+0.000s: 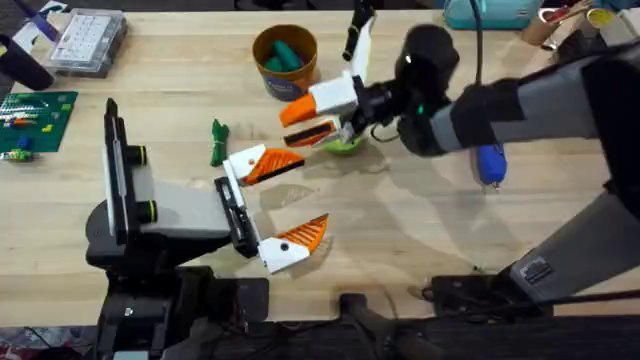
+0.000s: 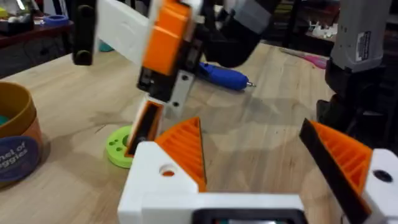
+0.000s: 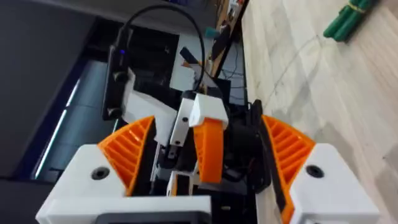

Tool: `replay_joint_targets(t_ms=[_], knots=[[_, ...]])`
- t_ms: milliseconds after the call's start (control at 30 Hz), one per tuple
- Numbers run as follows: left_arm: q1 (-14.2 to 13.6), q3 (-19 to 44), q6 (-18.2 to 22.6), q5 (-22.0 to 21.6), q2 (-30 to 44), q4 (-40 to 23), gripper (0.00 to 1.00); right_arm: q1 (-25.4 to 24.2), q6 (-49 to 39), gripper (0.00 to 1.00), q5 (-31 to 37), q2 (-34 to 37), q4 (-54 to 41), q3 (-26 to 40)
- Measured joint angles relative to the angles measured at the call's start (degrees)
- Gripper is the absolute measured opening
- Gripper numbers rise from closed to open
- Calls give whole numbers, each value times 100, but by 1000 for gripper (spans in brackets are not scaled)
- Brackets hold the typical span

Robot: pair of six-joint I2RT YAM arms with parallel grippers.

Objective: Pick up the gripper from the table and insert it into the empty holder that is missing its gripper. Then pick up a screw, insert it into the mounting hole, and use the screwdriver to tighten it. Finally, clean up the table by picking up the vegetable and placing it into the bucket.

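The gripper (image 1: 262, 165) (image 2: 180, 149), a white base with an orange wedge, sits in the holder as one finger of my left gripper (image 1: 314, 190) (image 2: 252, 124), which is open. Its mounting hole (image 2: 166, 171) holds no dark screw; the twin finger (image 2: 348, 162) has one. My right gripper (image 1: 287, 127) (image 3: 207, 118) hovers just beyond it, jaws apart, with nothing visibly held. A screw is not discernible. The blue screwdriver (image 1: 490, 165) (image 2: 224, 76) lies at the right. The dark-green vegetable (image 1: 217, 142) (image 3: 348, 18) lies left of the fingers. The yellow bucket (image 1: 270, 85) (image 2: 15, 143) stands behind.
A lime-green ring (image 1: 345, 147) (image 2: 115, 148) lies on the table under the right gripper. A teal lump (image 1: 287, 55) sits inside the bucket. A clear parts box (image 1: 88, 40) and a green board (image 1: 35, 115) occupy the far left.
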Motion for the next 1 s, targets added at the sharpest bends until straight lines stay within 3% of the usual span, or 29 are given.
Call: replay_joint_targets(t_ms=[133, 233, 1000], knots=[[0, 0, -13, 2, 0, -3, 986, -32, 649, 994, 367, 1, 1414, -891], [0, 0, -15, 0, 0, -3, 986, -12, 859, 994, 468, 1, 1478, -1107], [0, 0, -16, 1, -1, -3, 986, 261, 1560, 921, 577, 1, 1732, -1150]])
